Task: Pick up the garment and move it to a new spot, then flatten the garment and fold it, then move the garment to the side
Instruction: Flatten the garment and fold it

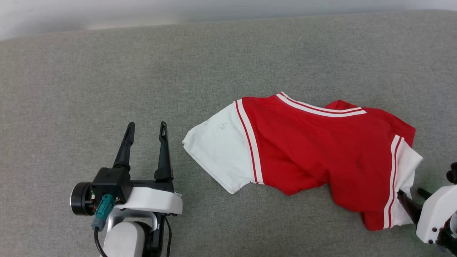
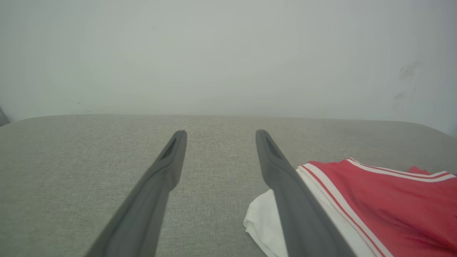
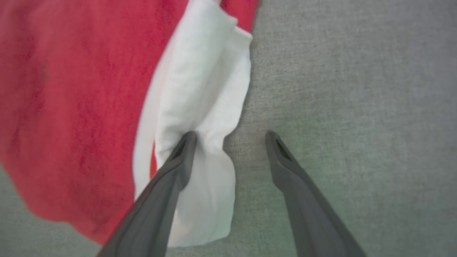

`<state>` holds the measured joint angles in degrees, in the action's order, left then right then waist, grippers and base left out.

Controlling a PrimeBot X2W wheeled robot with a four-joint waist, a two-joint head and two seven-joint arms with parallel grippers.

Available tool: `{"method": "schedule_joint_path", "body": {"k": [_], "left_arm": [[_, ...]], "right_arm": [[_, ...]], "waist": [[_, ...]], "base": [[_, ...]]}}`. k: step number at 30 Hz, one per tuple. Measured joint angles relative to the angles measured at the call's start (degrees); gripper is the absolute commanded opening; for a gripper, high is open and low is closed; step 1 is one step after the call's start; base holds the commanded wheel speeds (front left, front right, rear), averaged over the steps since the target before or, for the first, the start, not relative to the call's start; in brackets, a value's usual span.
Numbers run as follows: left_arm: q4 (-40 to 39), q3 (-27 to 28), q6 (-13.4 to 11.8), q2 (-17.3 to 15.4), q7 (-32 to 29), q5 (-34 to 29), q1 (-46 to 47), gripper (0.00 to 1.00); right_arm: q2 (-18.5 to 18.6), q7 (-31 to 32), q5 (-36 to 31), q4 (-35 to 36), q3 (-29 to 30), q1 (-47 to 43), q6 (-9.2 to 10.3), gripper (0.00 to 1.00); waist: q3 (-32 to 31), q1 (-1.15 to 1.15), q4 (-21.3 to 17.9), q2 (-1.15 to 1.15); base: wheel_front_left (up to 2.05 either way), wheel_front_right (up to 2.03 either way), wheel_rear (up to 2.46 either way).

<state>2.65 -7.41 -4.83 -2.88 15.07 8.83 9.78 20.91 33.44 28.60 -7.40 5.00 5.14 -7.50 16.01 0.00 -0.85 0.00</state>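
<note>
The garment (image 1: 303, 142) is a red shirt with white sleeves and red-and-white striped trim. It lies crumpled on the grey fabric surface, right of centre in the head view. My left gripper (image 1: 147, 125) stands open a short way left of the shirt's white left sleeve (image 1: 217, 150), touching nothing. In the left wrist view the left gripper (image 2: 221, 134) hovers over bare fabric, with the garment (image 2: 385, 203) at the lower right. My right gripper (image 1: 412, 194) is open at the shirt's right sleeve. The right wrist view has the right gripper (image 3: 231, 137) with one finger (image 3: 178, 160) lying on the white sleeve (image 3: 203, 89) and the other over the grey surface.
The grey fabric surface (image 1: 107, 71) stretches wide to the left and behind the shirt. Its far edge meets a pale wall (image 1: 214, 9). The same wall (image 2: 228, 53) rises beyond the surface in the left wrist view.
</note>
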Motion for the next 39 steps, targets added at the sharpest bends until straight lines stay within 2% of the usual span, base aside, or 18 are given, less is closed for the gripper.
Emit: {"method": "schedule_joint_path", "body": {"k": [3, 4, 5, 6, 8, 12, 16, 19, 23, 26, 27, 28, 29, 35, 39], "left_arm": [[0.01, -0.21, -0.31, 0.00, 0.00, 0.02, 0.22, 1.00], [0.02, -0.25, -0.43, 0.00, 0.00, 0.07, 0.25, 1.00], [0.03, -0.30, -0.53, 0.00, 0.00, 0.08, 0.33, 1.00], [0.04, -0.34, -0.70, 0.00, 0.00, 0.09, 0.47, 1.00], [0.07, -0.35, -0.77, 0.00, 0.00, 0.21, 0.58, 1.00], [0.21, -0.19, -0.79, 0.00, 0.00, 0.33, 0.77, 1.00], [0.24, -0.08, -0.71, 0.02, 0.00, 0.08, 0.77, 1.00], [0.29, -0.08, -0.63, 0.01, 0.00, 0.07, 0.77, 1.00], [0.30, 0.01, -0.37, 0.01, 0.00, 0.05, 0.76, 1.00], [0.47, 0.14, -0.36, 0.01, 0.00, 0.02, 0.71, 1.00], [0.52, 0.22, -0.36, 0.01, 0.00, 0.02, 0.69, 1.00], [0.54, 0.27, -0.34, 0.01, 0.00, 0.02, 0.65, 1.00], [0.58, 0.33, -0.27, 0.01, 0.00, 0.01, 0.55, 1.00], [1.21, 0.65, 0.02, 0.01, 0.00, -0.01, -0.23, 1.00], [1.90, 0.96, 0.27, 0.01, 0.00, -0.02, -1.35, 1.00]], "right_arm": [[1.59, 2.49, 1.52, -1.07, -2.43, 0.60, 0.01, 1.00], [1.85, 2.97, 2.04, -1.53, -2.78, 0.99, 0.00, 0.50], [1.94, 3.37, 2.59, -1.85, -3.10, 1.29, 0.01, 0.18], [2.25, 3.67, 3.15, -2.02, -3.38, 1.51, 0.01, 0.00], [2.42, 3.60, 3.61, -2.22, -3.96, 1.75, 0.00, 0.00], [2.42, -0.36, 2.41, -1.77, -3.32, 1.96, -0.04, 0.00], [1.92, -5.30, -0.02, -0.46, 1.88, 3.25, -0.02, 0.00], [-0.02, -7.40, -1.31, -0.49, 6.92, 2.92, -0.02, 0.00], [-2.72, -8.53, -2.43, -3.36, 13.56, 1.13, -0.02, 0.00], [-4.85, -8.75, -3.05, -6.31, 15.25, -0.23, 0.00, 0.00], [-5.63, -8.81, -3.04, -7.14, 14.99, -0.41, -0.01, 0.29], [-6.28, -9.29, -3.12, -7.86, 14.57, -0.46, -0.01, 0.73], [-6.84, -10.16, -3.11, -8.20, 14.25, -0.40, -0.01, 1.00], [-8.62, -20.57, -6.90, -8.29, 15.60, 1.70, 0.00, 1.00], [-9.45, -28.37, -10.66, -5.59, 14.05, 3.22, 0.00, 1.00]], "waist": [[1.05, 0.00, 0.28, 0.00], [1.27, 0.00, 0.32, 0.00], [1.42, 0.00, 0.33, 0.00], [1.51, 0.00, 0.29, 0.00], [1.55, 0.00, 0.11, 0.00], [1.20, 0.00, -0.49, 0.00], [0.58, 0.00, -1.24, 0.00], [0.26, 0.00, -1.57, 0.00], [0.00, 0.00, -1.75, 0.00], [-0.20, 0.00, -1.84, 0.00], [-0.26, 0.00, -1.90, 0.00], [-0.32, 0.00, -1.97, 0.00], [-0.39, 0.00, -2.04, 0.00], [-1.56, 0.00, -2.32, 0.00], [-2.94, 0.00, -2.47, 0.00]], "base": [[0.00, 0.00, 0.00], [0.00, 0.00, 0.00], [0.00, 0.00, 0.00], [0.00, 0.00, 0.00], [0.00, 0.00, 0.00], [0.00, 0.00, 0.00], [0.00, 0.00, 0.00], [0.00, 0.00, 0.00], [0.00, 0.00, 0.00], [0.00, 0.00, 0.00], [0.00, 0.00, 0.00], [0.00, 0.00, 0.00], [0.00, 0.00, 0.00], [0.00, 0.00, 0.00], [0.00, 0.00, 0.00]]}}
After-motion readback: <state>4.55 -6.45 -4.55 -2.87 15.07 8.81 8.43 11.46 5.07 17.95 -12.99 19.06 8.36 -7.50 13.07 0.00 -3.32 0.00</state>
